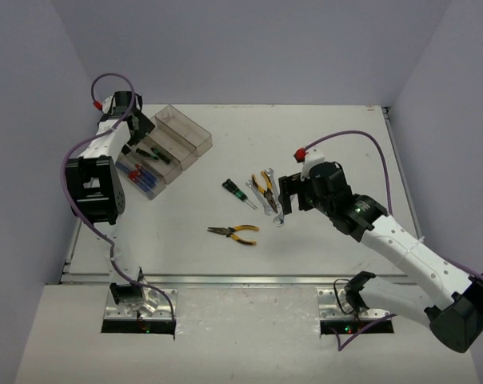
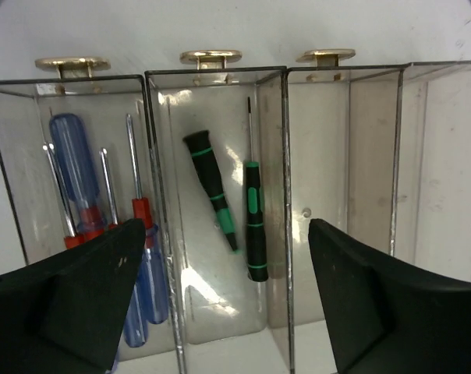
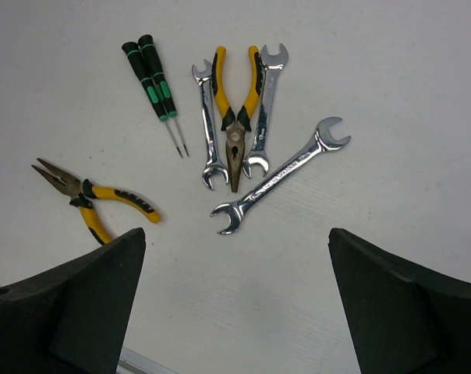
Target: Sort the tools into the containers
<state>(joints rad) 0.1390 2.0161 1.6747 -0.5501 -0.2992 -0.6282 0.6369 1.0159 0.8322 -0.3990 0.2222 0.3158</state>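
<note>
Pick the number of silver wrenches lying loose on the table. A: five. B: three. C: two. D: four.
B: the right wrist view shows three: a left wrench and a right wrench flanking the yellow-handled pliers, plus a diagonal wrench to their lower right.
</note>
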